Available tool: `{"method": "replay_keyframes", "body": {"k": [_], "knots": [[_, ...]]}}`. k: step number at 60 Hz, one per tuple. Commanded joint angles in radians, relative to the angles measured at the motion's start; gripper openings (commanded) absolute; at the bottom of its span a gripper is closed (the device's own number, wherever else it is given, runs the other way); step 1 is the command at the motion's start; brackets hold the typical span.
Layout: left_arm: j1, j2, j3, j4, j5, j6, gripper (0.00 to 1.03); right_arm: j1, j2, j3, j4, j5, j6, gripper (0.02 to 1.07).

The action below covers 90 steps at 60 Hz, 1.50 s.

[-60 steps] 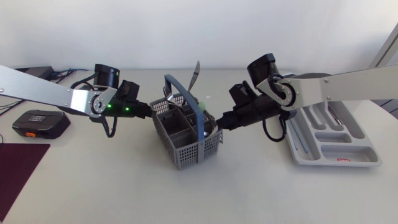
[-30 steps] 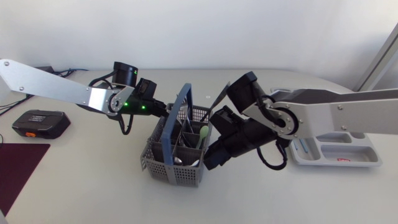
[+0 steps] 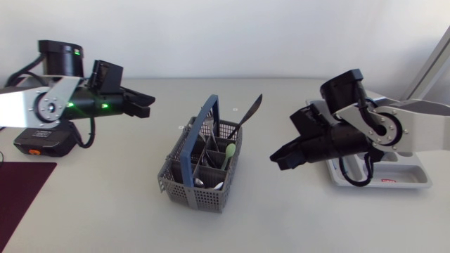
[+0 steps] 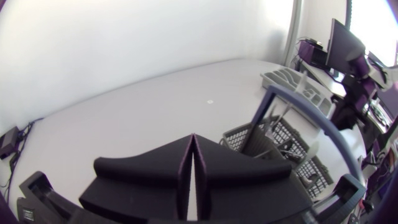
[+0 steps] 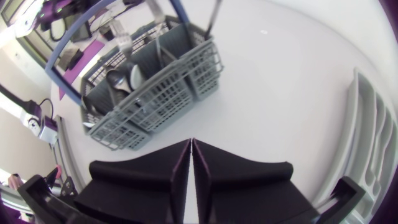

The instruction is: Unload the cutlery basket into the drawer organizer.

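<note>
Both arms have drawn back from the cutlery basket point(image 3: 204, 167), which they flanked closely a second ago, and the basket now sits turned and nearer the table's front edge than it did then. Not everything looks unloaded yet: a green spoon point(image 3: 229, 151), a tall dark utensil point(image 3: 249, 112) and other pieces stand in the basket's compartments, and the part of the drawer organizer point(image 3: 416, 177) not hidden by the right arm shows a thin blue piece. Part of the transfer, I judge, is left to do. The basket stands near the middle of the table point(image 3: 105, 218), the organizer by its right edge. The left gripper point(image 3: 146, 106) hangs toward the back-left, well apart from the basket, its fingers pressed together on nothing. The right gripper point(image 3: 276, 160) hovers between basket and organizer, near the basket's right side but not touching, likewise closed and empty.
</note>
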Motion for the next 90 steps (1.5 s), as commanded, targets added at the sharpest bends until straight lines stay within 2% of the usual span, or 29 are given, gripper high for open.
{"method": "replay_keyframes", "body": {"k": [1, 18, 29, 48, 61, 71, 80, 90], "knots": [[0.009, -0.107, -0.085, -0.068, 0.038, 0.074, 0.04, -0.062, 0.053, -0.003, 0.038, -0.023, -0.016, 0.12], [-0.008, -0.401, -0.286, -0.237, 0.098, 0.225, 0.04, -0.136, 0.289, 0.164, 0.119, -0.06, 0.061, 0.12], [-0.077, -0.493, -0.368, -0.289, 0.098, 0.27, 0.04, -0.128, 0.419, 0.297, 0.119, -0.061, 0.099, 0.12], [-0.182, -0.518, -0.434, -0.351, 0.098, 0.334, 0.04, -0.108, 0.582, 0.494, 0.072, -0.087, 0.138, 0.13], [-0.229, -0.474, -0.454, -0.366, 0.068, 0.383, 0.04, -0.101, 0.708, 0.66, -0.042, -0.17, 0.159, 0.13], [-0.258, -0.411, -0.465, -0.354, 0.032, 0.422, 0.04, -0.079, 0.768, 0.747, -0.1, -0.21, 0.172, 0.13], [-0.263, -0.303, -0.47, -0.278, 0.004, 0.436, 0.04, -0.059, 0.824, 0.825, -0.138, -0.23, 0.185, 0.13], [-0.268, -0.219, -0.467, -0.16, -0.039, 0.426, 0.04, -0.042, 0.843, 0.834, -0.146, -0.233, 0.185, 0.13]]}}
